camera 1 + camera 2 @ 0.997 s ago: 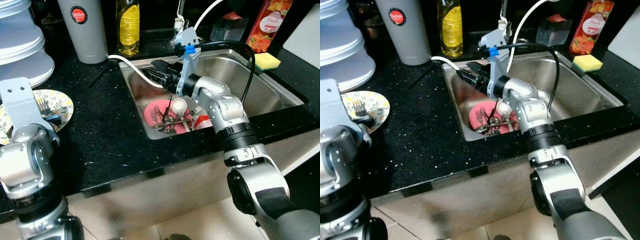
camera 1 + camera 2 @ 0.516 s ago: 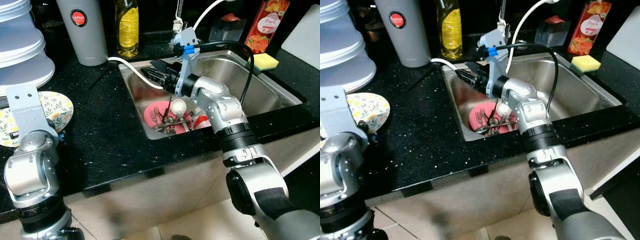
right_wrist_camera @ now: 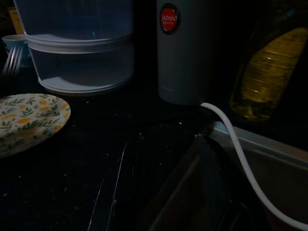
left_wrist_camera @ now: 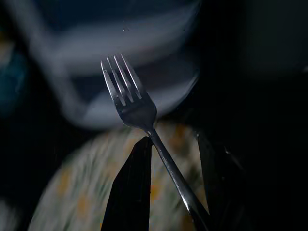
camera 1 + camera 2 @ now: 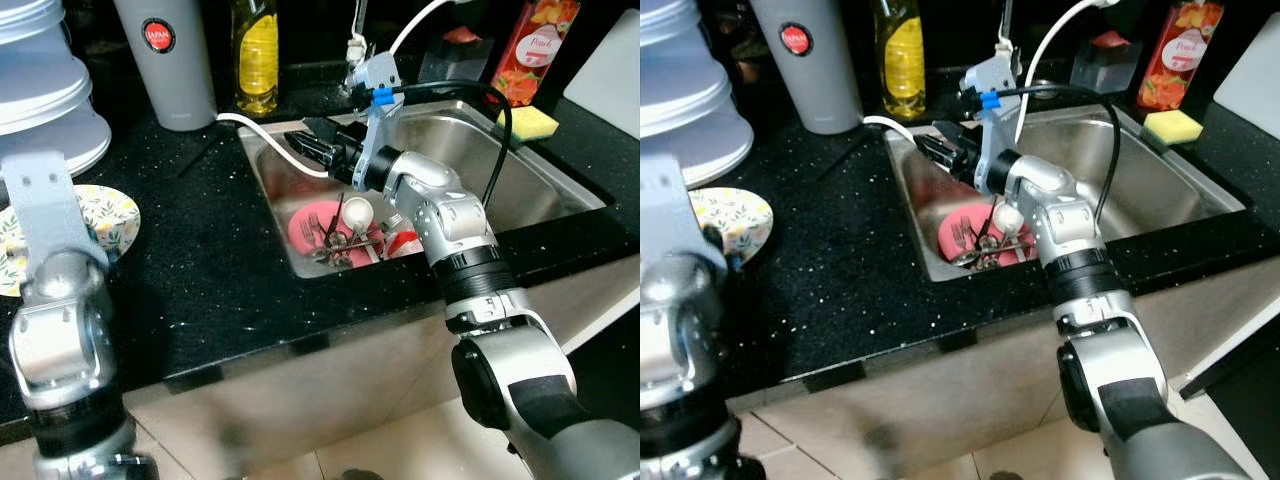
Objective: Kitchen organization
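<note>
Head pair looking forward and down from above the counter (image 5: 220, 270), both eyes sharing the sink (image 5: 560, 190), a flowered plate (image 5: 730, 215) and a grey flask (image 5: 168, 60); left wrist view close over that plate (image 4: 86, 192), along a fork (image 4: 130, 103); right wrist view low at the sink edge, facing flask (image 3: 180, 53) and plate (image 3: 29, 120).

- A grey flask (image 5: 168, 62) with a red round label stands on the black counter (image 5: 210, 270), behind the sink's left corner.
- A bottle of yellow oil (image 5: 256, 55) stands just beside the flask.
- A white hose (image 5: 262, 135) runs over the sink's edge.
- A yellow sponge (image 5: 535, 121) lies behind the sink.
- A red bottle (image 5: 533, 48) stands near the sponge.
</note>
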`<state>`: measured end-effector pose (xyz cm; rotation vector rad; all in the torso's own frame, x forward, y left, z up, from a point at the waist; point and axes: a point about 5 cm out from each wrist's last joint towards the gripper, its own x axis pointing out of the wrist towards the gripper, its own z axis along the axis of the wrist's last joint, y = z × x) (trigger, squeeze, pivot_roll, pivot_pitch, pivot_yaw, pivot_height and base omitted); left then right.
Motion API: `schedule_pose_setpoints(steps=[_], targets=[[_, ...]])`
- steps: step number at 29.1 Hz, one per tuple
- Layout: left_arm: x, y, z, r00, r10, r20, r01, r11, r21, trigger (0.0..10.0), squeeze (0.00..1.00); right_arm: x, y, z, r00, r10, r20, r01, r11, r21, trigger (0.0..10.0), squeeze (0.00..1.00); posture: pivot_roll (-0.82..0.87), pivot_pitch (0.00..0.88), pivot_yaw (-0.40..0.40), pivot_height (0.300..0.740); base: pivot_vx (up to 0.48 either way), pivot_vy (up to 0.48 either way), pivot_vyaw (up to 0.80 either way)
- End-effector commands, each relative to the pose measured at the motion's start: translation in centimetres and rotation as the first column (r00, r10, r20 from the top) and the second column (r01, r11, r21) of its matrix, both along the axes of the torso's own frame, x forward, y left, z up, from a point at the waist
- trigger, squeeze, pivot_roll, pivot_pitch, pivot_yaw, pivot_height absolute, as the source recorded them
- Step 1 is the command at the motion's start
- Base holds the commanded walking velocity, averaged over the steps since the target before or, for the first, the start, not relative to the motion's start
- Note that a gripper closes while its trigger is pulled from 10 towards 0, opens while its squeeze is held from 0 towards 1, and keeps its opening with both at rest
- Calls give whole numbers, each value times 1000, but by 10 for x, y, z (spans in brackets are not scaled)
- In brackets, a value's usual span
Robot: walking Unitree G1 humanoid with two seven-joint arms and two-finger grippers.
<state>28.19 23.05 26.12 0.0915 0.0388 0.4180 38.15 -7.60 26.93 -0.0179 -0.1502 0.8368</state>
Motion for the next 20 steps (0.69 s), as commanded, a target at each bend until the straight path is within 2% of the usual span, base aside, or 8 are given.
schedule_pose_setpoints(steps=[1,6,10,12,13,16,19,20], targets=[[7,-19,14,983,-178,55,176,984,30,10000,0,0,1,5,1000,6,16,-6,1000,18,10000,0,119,0,-34,740,0,0,0],[20,-36,14,948,-318,16,318,948,27,10000,0,1,1,6,1000,1,19,-1,1000,20,10000,0,108,0,-27,740,0,0,0],[36,-59,-5,884,-459,-87,458,888,-35,10000,0,1,-2,10,1000,-11,25,10,999,33,10000,0,101,0,-28,740,0,0,0],[54,-82,-17,797,-591,-125,586,807,-74,10000,0,2,-6,12,999,-29,29,28,999,43,10000,0,79,0,-21,740,0,0,0],[54,-82,-17,797,-591,-125,586,807,-74,10000,0,2,-6,12,999,-29,29,28,999,43,10000,0,79,0,-21,740,0,0,0],[69,-100,-23,715,-682,-153,679,730,-81,10000,0,4,-11,16,997,-66,39,63,996,58,10000,0,74,0,-20,740,0,0,0],[95,-124,-24,628,-753,-200,759,648,-56,10000,0,13,-32,13,982,-187,1,187,982,23,10000,0,35,9,-3,740,0,0,0],[95,-124,-24,628,-753,-200,759,648,-56,10000,0,13,-32,13,982,-187,1,187,982,23,10000,0,35,9,-3,740,0,0,0]])
